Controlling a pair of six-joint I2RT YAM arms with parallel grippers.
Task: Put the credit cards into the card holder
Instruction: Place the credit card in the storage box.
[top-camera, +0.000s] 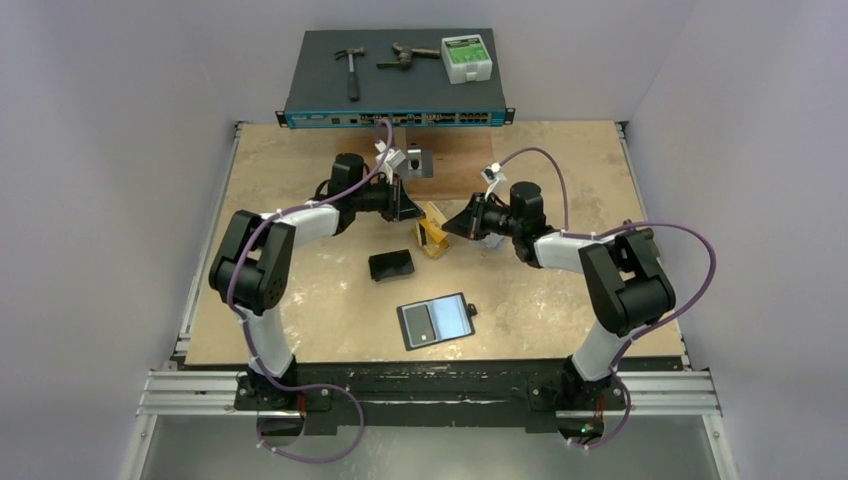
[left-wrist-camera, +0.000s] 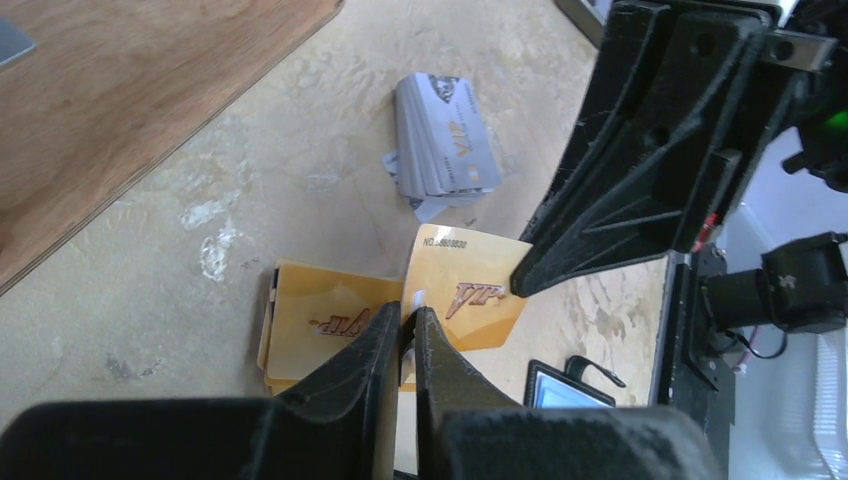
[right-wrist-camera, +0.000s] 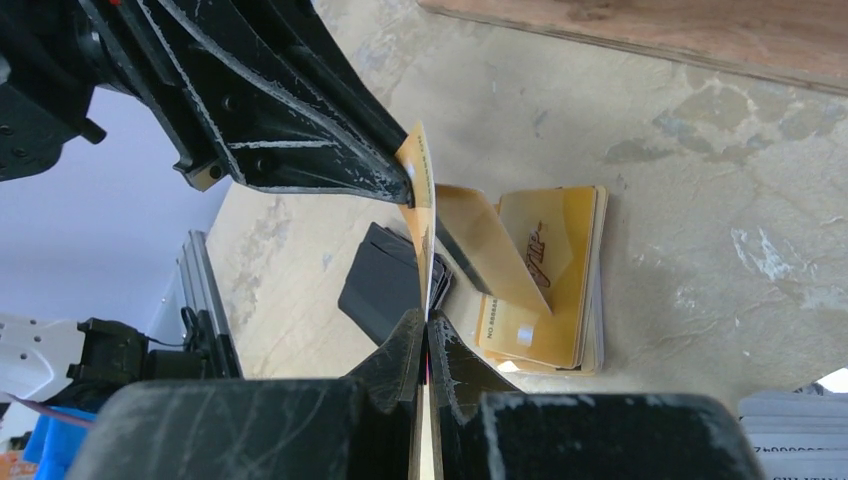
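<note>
Nearest lens: my left gripper (left-wrist-camera: 408, 318), jaws easing open on one gold card (left-wrist-camera: 470, 290), thin glossy plastic, held above the table (top-camera: 300, 300). Opposite, my right gripper (right-wrist-camera: 427, 322) nips the same card's far edge. Below: one loose gold stack (left-wrist-camera: 320, 322), one silver-grey stack (left-wrist-camera: 445, 150). One matte black card stack. One card holder (top-camera: 437, 320) lies open near the bases, glossy pockets up.

Shows black housings at the joints of the left arm (top-camera: 262, 262) and right arm (top-camera: 622, 282), white shells between. Mounts at the near edge of the bench (top-camera: 540, 335). Carries purple cables (top-camera: 536, 150), clipped with white ties. Ends in black left claw (left-wrist-camera: 405, 318) and right claw (right-wrist-camera: 425, 322), scuffed pale.
</note>
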